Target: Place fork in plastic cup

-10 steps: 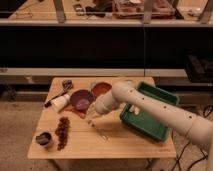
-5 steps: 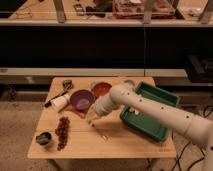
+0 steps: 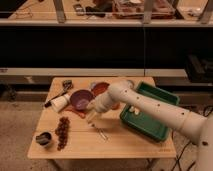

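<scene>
The fork (image 3: 101,133) is a thin silver piece lying flat on the wooden table (image 3: 125,145), a little in front of the middle. My gripper (image 3: 92,119) points down just above and to the left of the fork's far end, at the tip of the white arm (image 3: 150,107) that reaches in from the right. A white plastic cup (image 3: 60,102) lies on its side at the table's left, beside the purple bowl (image 3: 80,97).
A green tray (image 3: 155,125) fills the table's right side under the arm. A red bowl (image 3: 101,88) stands behind the purple one, and an orange-red stick (image 3: 76,112) lies in front of it. Grapes (image 3: 62,132) and a small dark cup (image 3: 44,139) sit front left.
The gripper has drifted slightly left near the fork. The fork and the other objects have stayed where they were.
</scene>
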Action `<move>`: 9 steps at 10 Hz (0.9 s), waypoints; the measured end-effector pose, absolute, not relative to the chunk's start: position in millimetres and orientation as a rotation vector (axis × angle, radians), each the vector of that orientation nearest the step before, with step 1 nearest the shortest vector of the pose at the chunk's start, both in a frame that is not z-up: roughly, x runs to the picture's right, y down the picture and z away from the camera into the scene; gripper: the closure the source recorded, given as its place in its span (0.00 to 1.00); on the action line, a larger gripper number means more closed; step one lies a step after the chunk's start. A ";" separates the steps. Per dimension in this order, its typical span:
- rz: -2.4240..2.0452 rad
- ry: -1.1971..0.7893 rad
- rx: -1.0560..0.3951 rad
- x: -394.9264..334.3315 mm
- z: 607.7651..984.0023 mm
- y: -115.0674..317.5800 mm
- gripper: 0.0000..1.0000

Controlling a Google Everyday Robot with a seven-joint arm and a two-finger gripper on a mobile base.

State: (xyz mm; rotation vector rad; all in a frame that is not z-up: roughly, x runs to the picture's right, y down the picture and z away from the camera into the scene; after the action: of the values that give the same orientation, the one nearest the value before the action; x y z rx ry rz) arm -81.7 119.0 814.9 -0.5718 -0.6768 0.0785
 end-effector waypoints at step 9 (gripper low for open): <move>0.165 -0.723 -0.644 -62.0 862.9 130.6 0.49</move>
State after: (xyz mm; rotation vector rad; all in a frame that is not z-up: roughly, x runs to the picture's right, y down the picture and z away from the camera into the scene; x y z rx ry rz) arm -62.0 130.6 862.9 -0.6438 -0.7228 0.1645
